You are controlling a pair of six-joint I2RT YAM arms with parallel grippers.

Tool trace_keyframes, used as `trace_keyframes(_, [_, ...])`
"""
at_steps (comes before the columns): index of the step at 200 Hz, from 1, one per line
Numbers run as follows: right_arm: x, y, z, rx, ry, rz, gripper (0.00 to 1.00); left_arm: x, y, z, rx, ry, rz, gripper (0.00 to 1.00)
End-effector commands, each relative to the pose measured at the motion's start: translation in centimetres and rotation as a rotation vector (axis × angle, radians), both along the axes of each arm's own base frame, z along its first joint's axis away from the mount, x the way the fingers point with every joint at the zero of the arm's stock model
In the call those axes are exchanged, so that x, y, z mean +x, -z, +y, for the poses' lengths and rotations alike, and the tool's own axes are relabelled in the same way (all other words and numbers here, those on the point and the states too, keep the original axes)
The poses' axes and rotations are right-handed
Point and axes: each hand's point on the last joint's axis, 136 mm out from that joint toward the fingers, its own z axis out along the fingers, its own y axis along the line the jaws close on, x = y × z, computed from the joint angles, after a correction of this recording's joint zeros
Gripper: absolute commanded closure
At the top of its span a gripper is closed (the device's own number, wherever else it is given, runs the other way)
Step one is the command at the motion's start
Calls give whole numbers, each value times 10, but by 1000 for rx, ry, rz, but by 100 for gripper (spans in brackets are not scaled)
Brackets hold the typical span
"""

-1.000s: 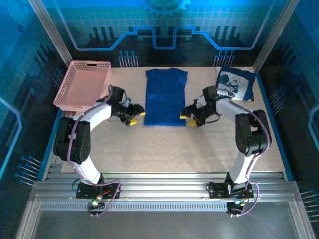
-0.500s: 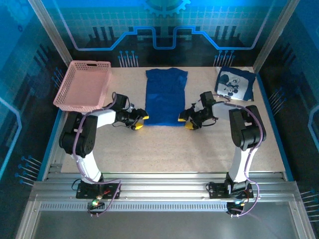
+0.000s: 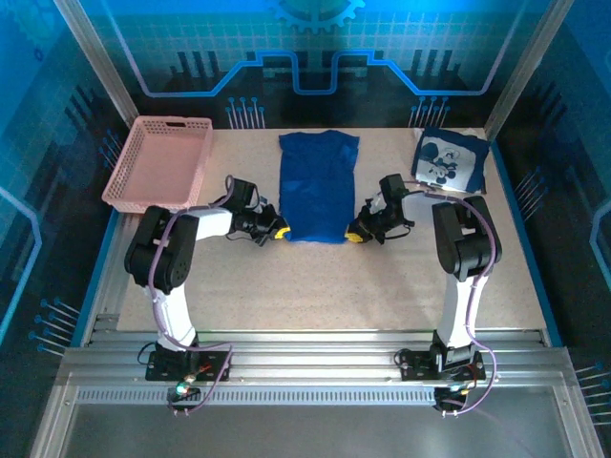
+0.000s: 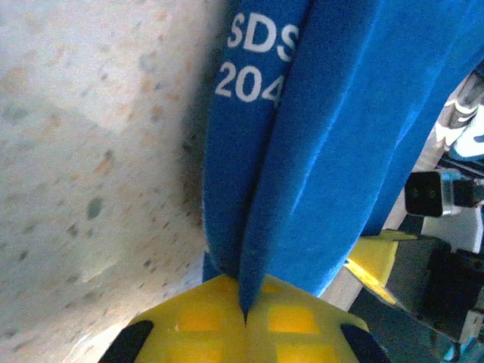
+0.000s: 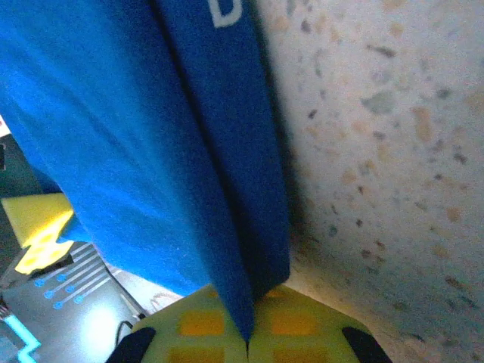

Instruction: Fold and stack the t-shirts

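On the speckled beige counter (image 3: 315, 286), inside a booth with blue-lit circuit-pattern walls (image 3: 401, 38) and metal posts (image 3: 95, 59), a blue t-shirt (image 3: 318, 186) lies flat in the middle. The left tool (image 3: 277, 231) is closed tight on its near left corner, and the right tool (image 3: 355, 235) on its near right corner. A folded t-shirt (image 3: 450, 160) with a cartoon print lies at the far right, a pink basket (image 3: 160, 162) at the far left
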Motion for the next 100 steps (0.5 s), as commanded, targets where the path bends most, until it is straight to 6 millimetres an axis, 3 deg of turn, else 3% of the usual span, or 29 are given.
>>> trace_keyframes(1, [-30,-14,-6,-29,-24,37,98,-32,-13,10,40,20,21,100])
trace_keyframes(25, [-67,-24,-9,-35,-29,66,99,-72,-10,21,81,22,63,100])
trace_keyframes(68, [-162,-37,-11,-83,-73,144,100,-155,-13,16,132,60,130,100])
trace_keyframes(87, [-190,-49,-12,-84,-69,150,100,-187,-19,15,139,55,154,100])
trace_keyframes(100, [-198,-58,-14,-79,-66,140,100,-197,-29,14,128,41,150,100])
